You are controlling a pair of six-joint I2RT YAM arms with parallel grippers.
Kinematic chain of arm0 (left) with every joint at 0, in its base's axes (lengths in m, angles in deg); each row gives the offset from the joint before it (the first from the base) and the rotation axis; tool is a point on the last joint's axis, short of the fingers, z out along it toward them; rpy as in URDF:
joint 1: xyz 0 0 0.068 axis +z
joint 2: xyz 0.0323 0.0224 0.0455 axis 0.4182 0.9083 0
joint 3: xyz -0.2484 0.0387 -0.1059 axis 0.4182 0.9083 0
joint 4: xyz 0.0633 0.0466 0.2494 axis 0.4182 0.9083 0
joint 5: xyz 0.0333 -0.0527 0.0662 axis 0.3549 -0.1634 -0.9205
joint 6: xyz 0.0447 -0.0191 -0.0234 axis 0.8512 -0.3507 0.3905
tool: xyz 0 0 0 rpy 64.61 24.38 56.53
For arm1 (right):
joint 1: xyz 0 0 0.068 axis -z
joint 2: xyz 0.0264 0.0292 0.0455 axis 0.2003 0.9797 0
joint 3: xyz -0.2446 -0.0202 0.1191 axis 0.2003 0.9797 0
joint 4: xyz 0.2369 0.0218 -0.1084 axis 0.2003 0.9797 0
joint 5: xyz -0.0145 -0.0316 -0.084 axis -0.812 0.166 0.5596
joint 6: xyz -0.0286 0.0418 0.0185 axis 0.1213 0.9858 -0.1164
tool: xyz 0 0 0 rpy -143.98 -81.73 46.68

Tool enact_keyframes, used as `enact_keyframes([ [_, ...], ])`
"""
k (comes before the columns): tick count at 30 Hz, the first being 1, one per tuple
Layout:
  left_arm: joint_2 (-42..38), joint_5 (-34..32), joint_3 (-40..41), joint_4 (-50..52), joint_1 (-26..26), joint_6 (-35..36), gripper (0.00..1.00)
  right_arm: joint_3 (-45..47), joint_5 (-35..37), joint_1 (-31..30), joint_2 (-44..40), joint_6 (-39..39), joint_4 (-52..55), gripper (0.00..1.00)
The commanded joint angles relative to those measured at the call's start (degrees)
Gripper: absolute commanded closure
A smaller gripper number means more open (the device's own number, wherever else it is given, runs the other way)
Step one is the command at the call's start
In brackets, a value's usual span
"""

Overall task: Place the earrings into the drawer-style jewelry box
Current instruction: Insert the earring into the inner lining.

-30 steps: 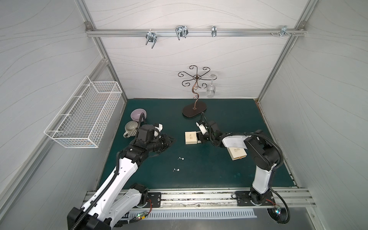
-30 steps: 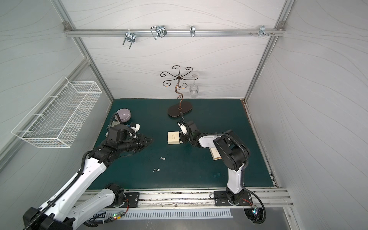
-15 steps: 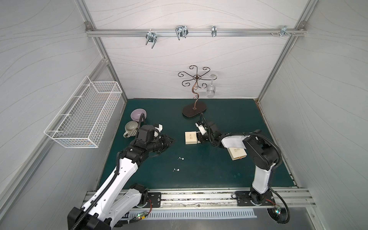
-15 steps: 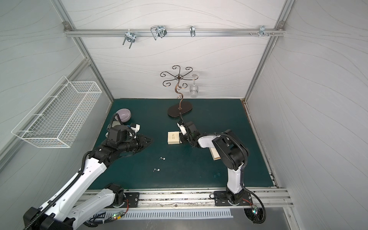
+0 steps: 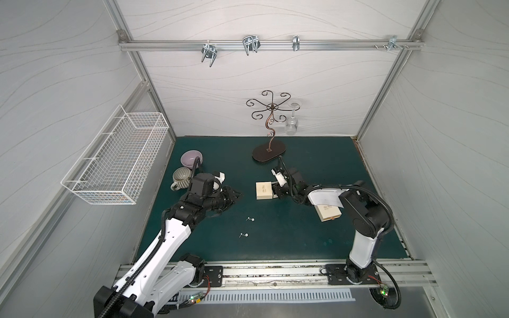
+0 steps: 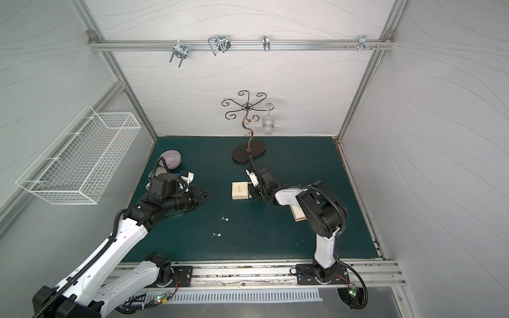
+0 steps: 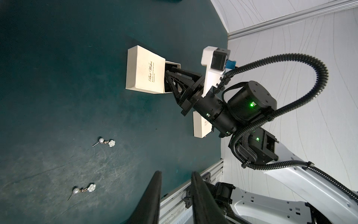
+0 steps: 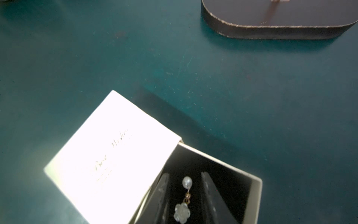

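The drawer-style jewelry box [image 5: 264,190], cream with gold script on its top, lies near the middle of the green tabletop [image 5: 303,242]. Its drawer [image 8: 232,184] stands open toward the right arm and shows a dark lining.

The right end effector [image 8: 185,175] reaches into the open drawer. Its fingers [image 8: 163,192] stand a narrow way apart. One earring [image 8: 182,213], made of a pearl bead, a small link and a pale flower, sits between them over the lining, clear of both fingers. Whether it rests on the lining cannot be told.

Two more earrings of the same make lie on the bare tabletop, one [image 5: 250,219] near the other [image 5: 244,234]. Both are apart from the box, on the side toward the front rail.

The left end effector [image 7: 175,173] hovers low over the tabletop with a narrow gap between its fingers and nothing in it. In both top views it points toward the box and is well apart from it.

A second cream box [image 5: 327,214] lies partly under the right arm. At the back stands a scrolled metal stand [image 5: 269,152] with a wine glass [image 5: 291,126] hanging from it. A purple bowl [image 5: 191,159] and a ribbed mug [image 5: 181,177] sit behind the left arm.
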Motion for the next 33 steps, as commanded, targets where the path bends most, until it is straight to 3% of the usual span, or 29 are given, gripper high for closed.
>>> enact_keyframes([
  [1,-0.2,0.2,-0.4,-2.1,0.3,0.1,0.69,0.1,0.2,-0.3,-3.1,0.0,1.1,0.68],
  [10,-0.1,0.3,-0.3,-2.5,0.3,0.1,0.69,-0.8,-2.6,1.4,-2.4,2.0,1.7,0.82],
  [33,0.5,0.3,-0.1,-2.8,0.3,0.3,0.7,-2.8,-5.7,2.4,2.4,2.7,2.8,0.85],
])
